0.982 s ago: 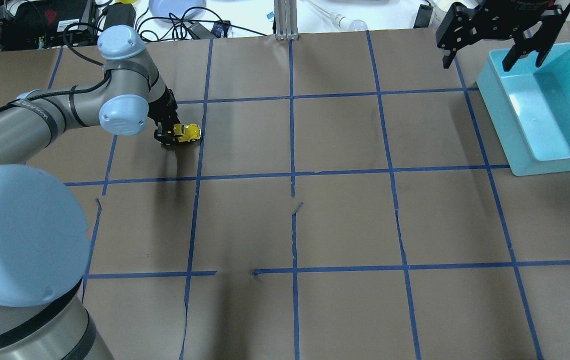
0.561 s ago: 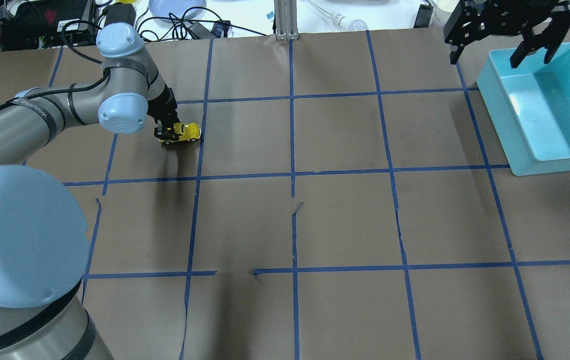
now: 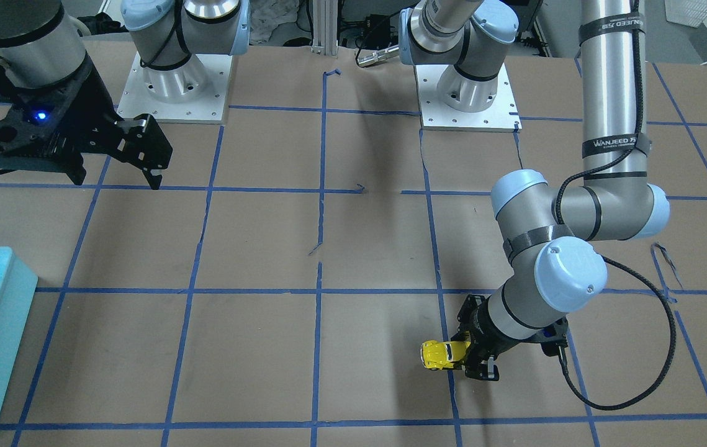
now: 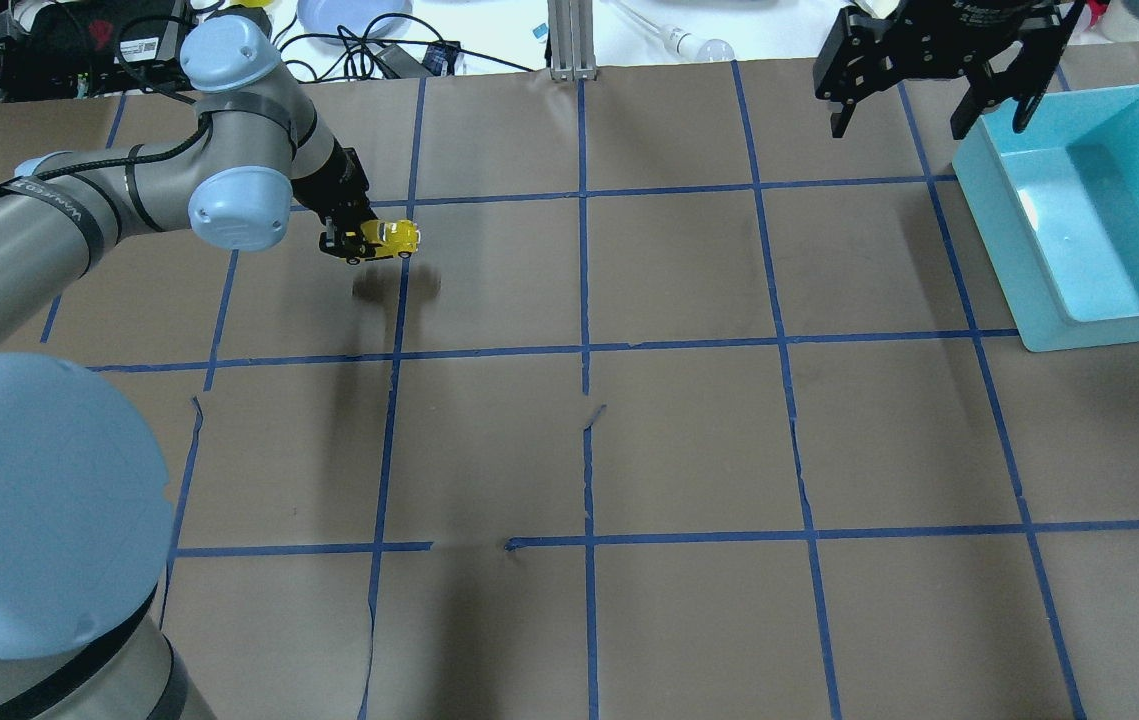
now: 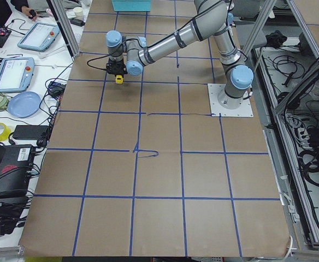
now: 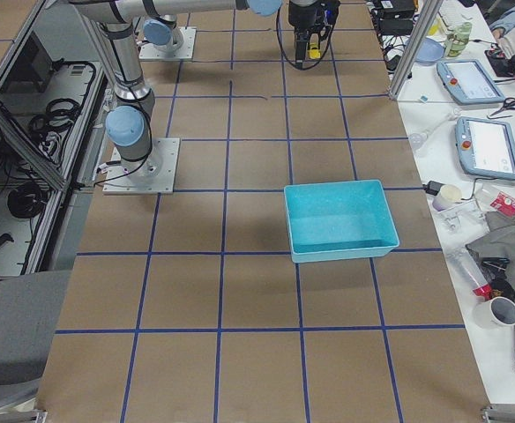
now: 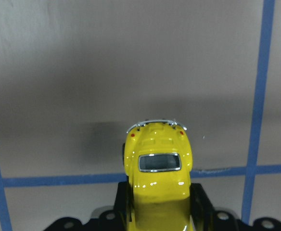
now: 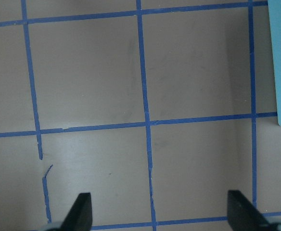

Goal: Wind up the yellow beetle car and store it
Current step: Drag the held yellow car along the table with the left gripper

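Now the left jaws are clamped on the sides of the yellow beetle car [image 4: 384,239], holding it level and clear of the desk [image 4: 689,440] — its shadow lies apart on the brown paper beneath. The right jaws hang spread wide and empty just beside the teal bin [image 4: 1079,210] — well apart from the car.

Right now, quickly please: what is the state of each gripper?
Left gripper: closed, holding the yellow beetle car.
Right gripper: open, holding nothing.
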You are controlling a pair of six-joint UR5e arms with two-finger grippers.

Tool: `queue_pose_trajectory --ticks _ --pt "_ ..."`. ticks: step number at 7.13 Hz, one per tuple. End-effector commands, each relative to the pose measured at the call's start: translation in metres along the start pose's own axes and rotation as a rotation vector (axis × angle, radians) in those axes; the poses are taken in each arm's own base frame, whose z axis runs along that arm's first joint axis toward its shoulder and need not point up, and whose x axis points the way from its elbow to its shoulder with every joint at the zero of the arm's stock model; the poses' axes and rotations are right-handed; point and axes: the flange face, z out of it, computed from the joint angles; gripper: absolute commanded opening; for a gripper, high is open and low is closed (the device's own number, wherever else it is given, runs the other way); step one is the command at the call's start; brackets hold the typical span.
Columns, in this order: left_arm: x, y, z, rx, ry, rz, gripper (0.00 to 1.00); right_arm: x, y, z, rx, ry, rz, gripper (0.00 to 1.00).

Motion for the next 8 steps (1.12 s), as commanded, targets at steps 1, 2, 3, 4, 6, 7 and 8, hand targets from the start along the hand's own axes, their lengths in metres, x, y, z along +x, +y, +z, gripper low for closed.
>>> queue_pose_trajectory --ticks 1,2,3,4,6,7,8 --pt "-0.006 -0.001 0.016 -0.016 -0.03 0.017 0.0 0.001 0.003 0.008 -0.013 0.003 -0.006 1.0" --pt "-0.006 -0.002 0.015 -0.011 -0.029 0.055 0.0 0.001 0.003 0.008 -0.012 0.003 0.002 1.0" --pt "-0.006 -0.005 0.018 -0.008 -0.033 0.066 0.0 0.001 0.002 0.009 -0.012 0.003 0.004 1.0" --pt "-0.006 -0.009 0.021 0.0 -0.039 0.073 0.0 -0.001 0.003 0.01 -0.015 -0.001 0.005 1.0" --pt "-0.005 -0.018 0.026 0.029 -0.05 0.105 0.0 -0.001 0.003 0.01 -0.015 -0.003 0.005 1.0" --pt "-0.003 -0.021 0.024 0.033 -0.045 0.102 0.0 -0.001 0.002 0.011 -0.018 -0.003 0.004 1.0" --pt "-0.003 -0.038 0.023 0.055 -0.049 0.081 0.0 -0.002 0.003 0.011 -0.018 -0.001 0.002 1.0"
